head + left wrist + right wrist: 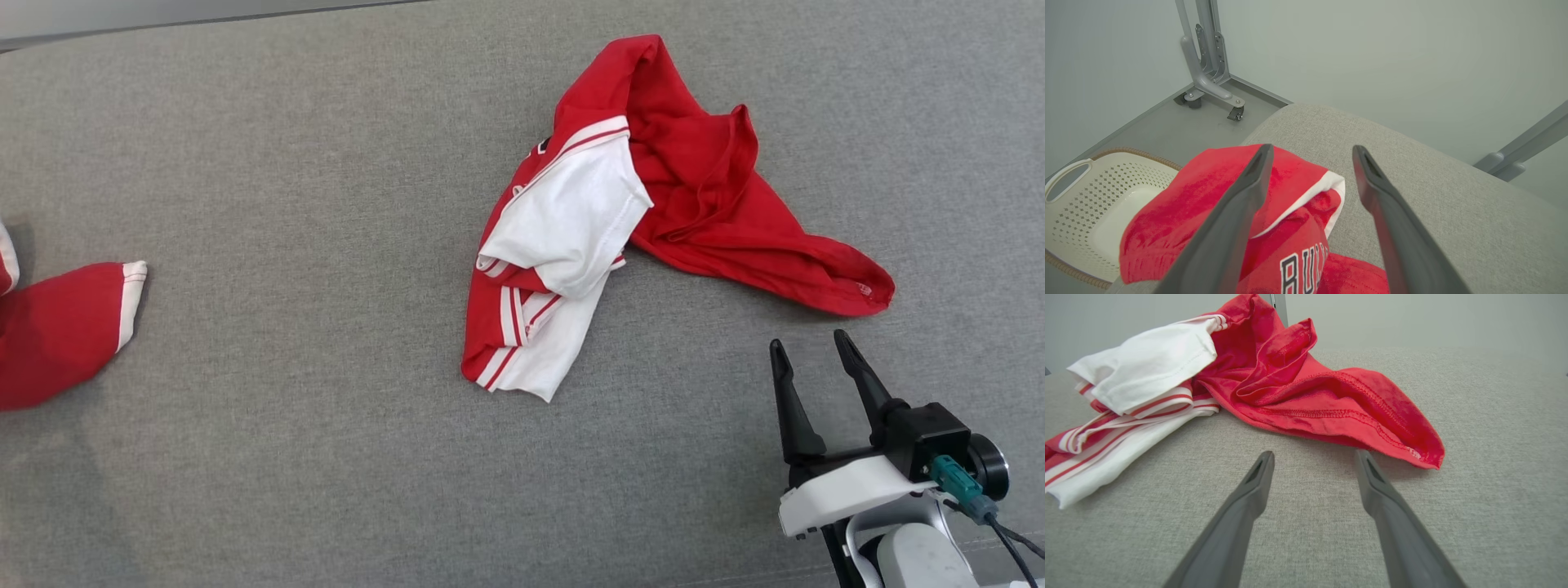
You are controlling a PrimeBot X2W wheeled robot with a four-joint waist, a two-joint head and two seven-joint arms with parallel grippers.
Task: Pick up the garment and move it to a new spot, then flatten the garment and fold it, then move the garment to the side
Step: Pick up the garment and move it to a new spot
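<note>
Upholstery of grey woven fabric (286,163) spreads under everything. Just past centre, toward one o'clock, a crumpled red-and-white cotton jersey (571,220) lies heaped. At nine o'clock sits a second red garment with white trim (57,335), beside a cream perforated plastic basket (1086,196) on the floor. The left gripper (1312,148) hangs over that second garment, fingers spread and empty. The right gripper (808,340), at five o'clock, gapes near the jersey.

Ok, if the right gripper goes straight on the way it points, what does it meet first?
Likely the red edge of the crumpled garment, just ahead of the right gripper on the grey cushion. Jaws open, nothing between; its height above the cushion is unclear.
</note>
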